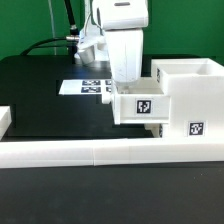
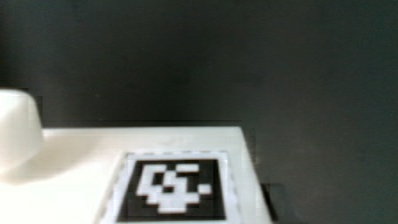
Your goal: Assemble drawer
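The robot arm is reaching down in the upper centre of the exterior view, and its gripper [image 1: 128, 78] is sitting right above a small white tray [image 1: 142, 104] in the middle of the frame. The tray is showing a black-and-white tag [image 1: 144, 105] on its front face. The arm's white body is hiding the fingertips, so I cannot tell whether they are clamped on the tray or spread apart.

The tray is sticking out of the larger white housing [image 1: 190, 100], which is filling the right side of the frame and carrying its own tag [image 1: 195, 128] lower down. A long low white rail [image 1: 70, 152] is running along the bottom of the frame, in front of both parts. Behind the arm, left of centre, the marker board [image 1: 86, 87] is lying flat on the black table [image 1: 35, 95].

The wrist view is showing a white surface [image 2: 107, 150] with a blurred square tag [image 2: 173, 185] in the lower centre, dark table above it, and a pale rounded shape [image 2: 15, 130] at the left edge, too blurred to identify.
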You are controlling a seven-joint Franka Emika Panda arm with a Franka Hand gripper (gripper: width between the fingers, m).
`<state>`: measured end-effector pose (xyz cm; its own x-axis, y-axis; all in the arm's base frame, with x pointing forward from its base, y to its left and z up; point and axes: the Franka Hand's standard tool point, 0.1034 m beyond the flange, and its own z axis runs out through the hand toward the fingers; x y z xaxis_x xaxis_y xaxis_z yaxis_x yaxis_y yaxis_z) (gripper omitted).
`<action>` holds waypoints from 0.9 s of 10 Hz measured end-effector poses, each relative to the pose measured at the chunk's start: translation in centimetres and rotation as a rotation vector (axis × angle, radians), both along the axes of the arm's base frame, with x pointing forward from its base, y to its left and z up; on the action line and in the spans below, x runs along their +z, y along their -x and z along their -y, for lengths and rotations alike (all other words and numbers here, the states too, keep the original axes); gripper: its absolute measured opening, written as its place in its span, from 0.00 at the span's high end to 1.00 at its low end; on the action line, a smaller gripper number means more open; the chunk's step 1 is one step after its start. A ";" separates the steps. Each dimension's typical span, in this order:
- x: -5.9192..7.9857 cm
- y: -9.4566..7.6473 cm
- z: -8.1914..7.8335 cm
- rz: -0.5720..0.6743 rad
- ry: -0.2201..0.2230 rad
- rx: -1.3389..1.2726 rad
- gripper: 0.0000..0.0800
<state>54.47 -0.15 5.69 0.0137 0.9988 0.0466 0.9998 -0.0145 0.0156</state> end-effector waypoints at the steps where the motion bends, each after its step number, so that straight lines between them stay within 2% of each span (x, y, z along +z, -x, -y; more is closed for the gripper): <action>1: 0.0 0.0 -0.1 0.000 -0.001 0.000 0.95; 5: -0.2 -0.2 -0.6 -0.001 -0.003 0.008 0.95; 9: -0.2 -0.2 -0.4 0.008 -0.004 -0.001 0.95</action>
